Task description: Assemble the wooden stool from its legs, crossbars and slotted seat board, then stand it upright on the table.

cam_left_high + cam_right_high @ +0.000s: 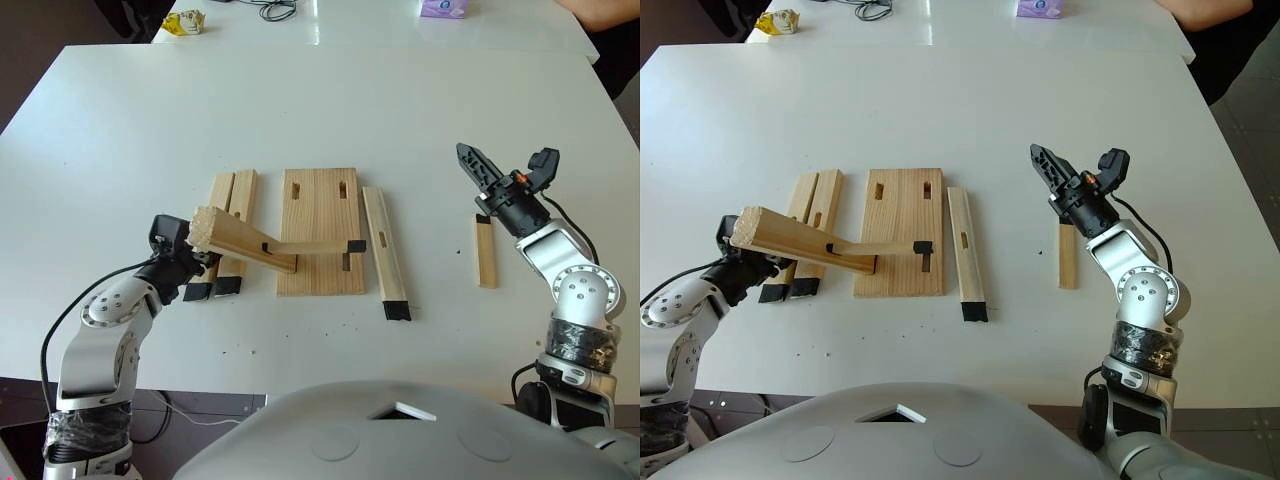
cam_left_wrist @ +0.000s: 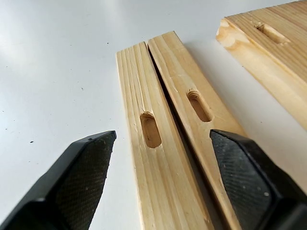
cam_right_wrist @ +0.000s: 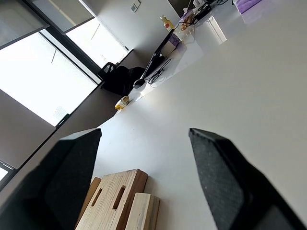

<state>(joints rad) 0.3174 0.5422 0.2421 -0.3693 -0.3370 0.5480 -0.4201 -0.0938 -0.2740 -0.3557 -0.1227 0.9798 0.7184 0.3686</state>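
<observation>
Left pincer: fingers spread, pinching nothing, low over the pair of legs at the counter's left side. The pair lies directly beneath the pincer, one pad outboard of the left leg, the other over the right leg. The two legs touch side to side, long axis running away from the robot, slots up, black feet at the near end.

Judgement: the opening spans the left leg and only part of the right one, so taking one alone calls for a sideways shift. The left arm is clearly the nearer one.

A third leg stands in a slot of the seat board beside this pincer with a crossbar plugged into it, reaching right over the seat board. What holds it up is the seat board.

A loose leg lies just right of the board, parallel to it.

Right pincer: spread, empty, held above the counter, with the short loose crossbar lying on its near side, long axis near-to-far.

Writing: none legible on any wooden part
</observation>
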